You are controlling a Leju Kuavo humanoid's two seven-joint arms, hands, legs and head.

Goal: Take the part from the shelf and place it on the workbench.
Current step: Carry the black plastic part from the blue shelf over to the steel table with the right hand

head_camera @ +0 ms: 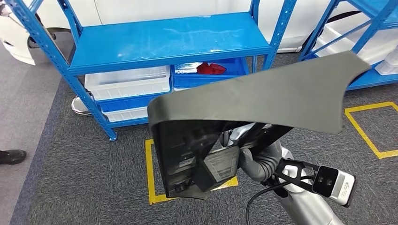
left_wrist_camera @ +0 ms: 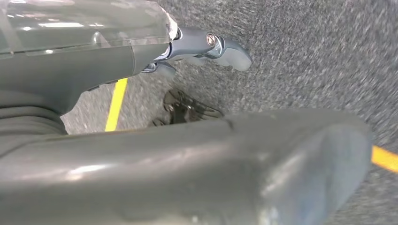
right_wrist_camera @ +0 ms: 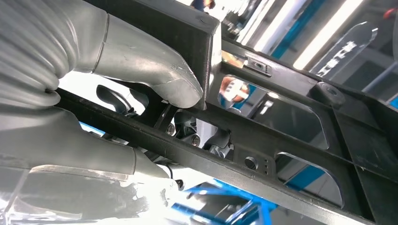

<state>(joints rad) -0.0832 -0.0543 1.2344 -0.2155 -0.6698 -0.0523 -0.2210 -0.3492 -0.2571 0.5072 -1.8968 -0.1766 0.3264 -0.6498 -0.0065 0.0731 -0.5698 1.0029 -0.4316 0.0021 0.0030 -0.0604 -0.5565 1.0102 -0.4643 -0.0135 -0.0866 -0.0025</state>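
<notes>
Workshop: blue steel shelving [head_camera: 164,42] w/ bins [head_camera: 126,82] (yellow floor markings [head_camera: 149,173]).

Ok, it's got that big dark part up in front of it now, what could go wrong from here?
1. The dark plastic part is long and held near its middle by the right hand, so it may tip or slip.
2. It blocks much of the head view, which could hide obstacles.
3. The blue shelf and a person's shoe are near; a turn could swing the part into them.

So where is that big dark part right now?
In the head view the dark part is off the blue shelf, held up in front of the robot by its right hand, above the grey carpet.
</notes>
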